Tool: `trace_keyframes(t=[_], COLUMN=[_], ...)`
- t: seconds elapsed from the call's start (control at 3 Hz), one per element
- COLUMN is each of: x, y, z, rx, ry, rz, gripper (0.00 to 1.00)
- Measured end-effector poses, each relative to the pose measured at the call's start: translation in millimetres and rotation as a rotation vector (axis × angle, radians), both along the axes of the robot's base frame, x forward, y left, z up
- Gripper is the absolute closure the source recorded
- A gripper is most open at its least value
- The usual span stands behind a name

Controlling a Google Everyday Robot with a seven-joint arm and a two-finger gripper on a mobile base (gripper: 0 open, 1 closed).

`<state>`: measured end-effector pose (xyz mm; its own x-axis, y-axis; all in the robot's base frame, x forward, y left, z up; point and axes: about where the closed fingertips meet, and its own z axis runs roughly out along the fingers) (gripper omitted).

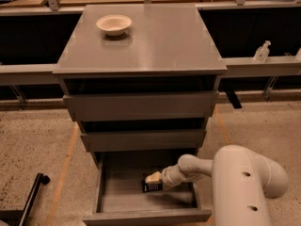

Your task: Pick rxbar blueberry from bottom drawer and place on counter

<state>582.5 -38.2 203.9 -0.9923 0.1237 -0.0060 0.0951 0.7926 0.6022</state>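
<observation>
The rxbar blueberry [151, 187], a small flat black wrapped bar, lies on the floor of the open bottom drawer [122, 199], right of its middle. My gripper [155, 178] reaches into that drawer from the right, its cream tip directly over the bar's top edge and raised well above it. The white arm [242, 180] fills the lower right and leaves the drawer's right front corner in view. The counter [155, 41] is the flat grey top of the cabinet above.
A cream bowl [114, 24] sits at the counter's back left. Two more drawers [141, 105] stick out slightly above the bottom one. A clear bottle [262, 52] stands on the rail at right. A black handle [33, 194] lies on the floor at lower left.
</observation>
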Motion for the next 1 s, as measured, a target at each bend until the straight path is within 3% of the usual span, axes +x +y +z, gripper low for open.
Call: trace_keyframes(t=[0.33, 1.0], x=[7.8, 18.7], y=[14.9, 35.4], z=[28.2, 4.5], rx=[0.027, 0.016], ry=[-0.079, -0.046], rz=[0.036, 0.083], gripper=[0.00, 0.00])
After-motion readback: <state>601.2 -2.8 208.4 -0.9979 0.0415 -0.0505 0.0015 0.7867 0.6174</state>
